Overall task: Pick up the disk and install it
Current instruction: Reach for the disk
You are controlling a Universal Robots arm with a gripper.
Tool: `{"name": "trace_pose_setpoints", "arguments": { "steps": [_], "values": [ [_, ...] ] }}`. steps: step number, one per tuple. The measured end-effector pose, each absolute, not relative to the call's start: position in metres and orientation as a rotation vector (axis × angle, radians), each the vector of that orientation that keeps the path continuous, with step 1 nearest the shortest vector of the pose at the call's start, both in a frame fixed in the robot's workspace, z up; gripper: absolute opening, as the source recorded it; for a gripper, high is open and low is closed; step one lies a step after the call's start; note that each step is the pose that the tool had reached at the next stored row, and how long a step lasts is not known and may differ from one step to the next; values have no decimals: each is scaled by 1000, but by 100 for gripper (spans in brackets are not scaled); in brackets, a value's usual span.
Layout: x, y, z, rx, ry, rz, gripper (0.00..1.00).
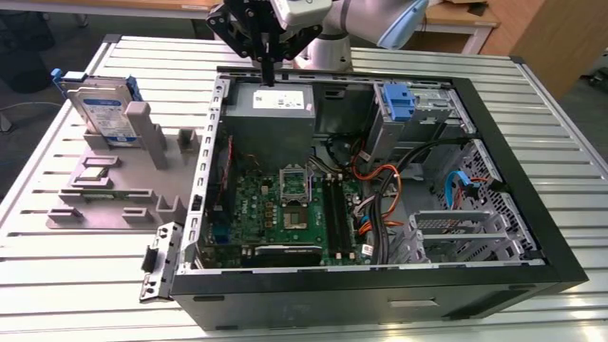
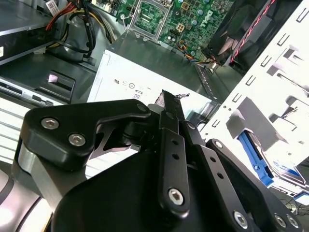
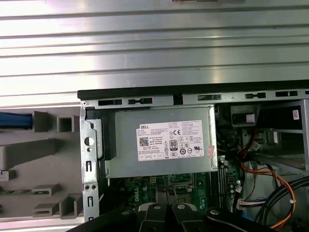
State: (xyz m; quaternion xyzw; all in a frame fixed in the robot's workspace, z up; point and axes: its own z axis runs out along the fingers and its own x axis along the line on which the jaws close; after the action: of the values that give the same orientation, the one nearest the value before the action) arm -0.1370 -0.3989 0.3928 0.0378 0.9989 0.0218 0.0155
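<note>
The disk (image 1: pixel 102 110), a silver drive with a white-and-blue label in a blue carrier, stands upright in a grey fixture (image 1: pixel 114 199) at the exterior view's left, outside the computer case. My gripper (image 1: pixel 270 75) hangs over the case's back edge, above the grey power-supply box (image 1: pixel 275 103), well to the right of the disk. Its fingers are shut with nothing held. In the second wrist view the gripper (image 2: pixel 169 96) points at the box's white sticker (image 2: pixel 130 82), and the disk's blue carrier (image 2: pixel 256 154) shows off to one side. A blue edge of the disk (image 3: pixel 14 121) shows in the first wrist view.
The open black computer case (image 1: pixel 532 214) holds a green motherboard (image 1: pixel 285 206), orange and black cables (image 1: pixel 380 185) and an upright blue bracket (image 1: pixel 399 103) at the drive bay. The grey fixture carries several small parts. Everything rests on a slatted metal table (image 1: pixel 76 285).
</note>
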Motion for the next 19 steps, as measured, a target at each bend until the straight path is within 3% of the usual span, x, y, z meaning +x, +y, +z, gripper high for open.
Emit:
{"name": "trace_pose_setpoints", "arguments": {
  "steps": [19],
  "values": [
    [-144,-399,392,118,3107,68,10]
  ]
}}
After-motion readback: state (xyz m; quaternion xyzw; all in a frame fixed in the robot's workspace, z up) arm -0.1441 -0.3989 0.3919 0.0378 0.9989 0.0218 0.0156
